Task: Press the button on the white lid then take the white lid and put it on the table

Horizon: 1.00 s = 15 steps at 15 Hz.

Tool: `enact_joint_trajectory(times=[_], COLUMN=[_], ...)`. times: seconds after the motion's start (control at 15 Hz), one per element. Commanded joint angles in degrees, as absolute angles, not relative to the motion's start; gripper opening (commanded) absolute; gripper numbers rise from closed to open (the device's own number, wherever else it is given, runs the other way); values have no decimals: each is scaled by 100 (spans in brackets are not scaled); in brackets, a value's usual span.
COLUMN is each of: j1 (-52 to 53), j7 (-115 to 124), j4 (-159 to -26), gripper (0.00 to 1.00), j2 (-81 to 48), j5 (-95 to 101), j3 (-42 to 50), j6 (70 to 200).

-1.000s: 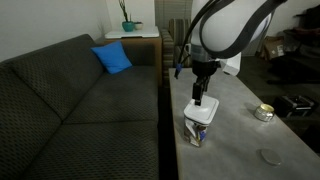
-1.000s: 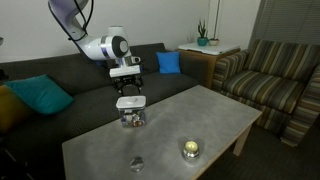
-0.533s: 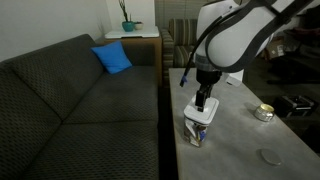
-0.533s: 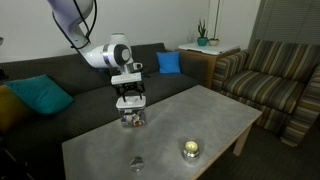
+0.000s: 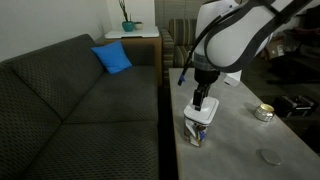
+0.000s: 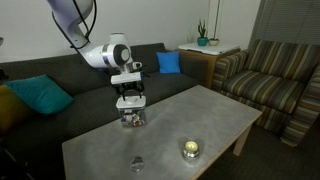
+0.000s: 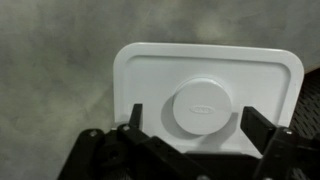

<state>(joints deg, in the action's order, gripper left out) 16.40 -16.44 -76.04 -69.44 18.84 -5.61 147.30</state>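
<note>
The white lid sits on a clear container near the sofa-side edge of the grey table. In the wrist view its round raised button lies at the lid's middle. My gripper points straight down over the lid, open, with one finger on each side of the button and nothing held. Both exterior views show the gripper right on top of the lid. Whether the fingertips touch the lid I cannot tell.
A small round silvery tin and a flat grey disc lie further along the table. A dark sofa with a blue cushion runs along the table's edge. A striped armchair stands beyond the table's end.
Over the last second the arm came down, bringing the gripper close onto the lid; in the last half second it has moved only slightly. The jaws stayed open.
</note>
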Motion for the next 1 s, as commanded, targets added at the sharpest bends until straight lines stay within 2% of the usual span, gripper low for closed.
enact_joint_trajectory(times=[0.0, 0.73, 0.8, 0.87, 0.93], j1=[1580, 1524, 1519, 1516, 1516], j7=[-1709, -1690, -1698, -1702, -1701], j4=[-7683, -7550, -7554, -7557, -7558], gripper=[100, 100, 94, 74, 70], j2=[-6910, -7178, -7176, -7173, -7170], j5=[1772, 1560, 1542, 1522, 1504], j3=[-683, -743, -747, -755, -765], j6=[14755, 14790, 14794, 14792, 14795])
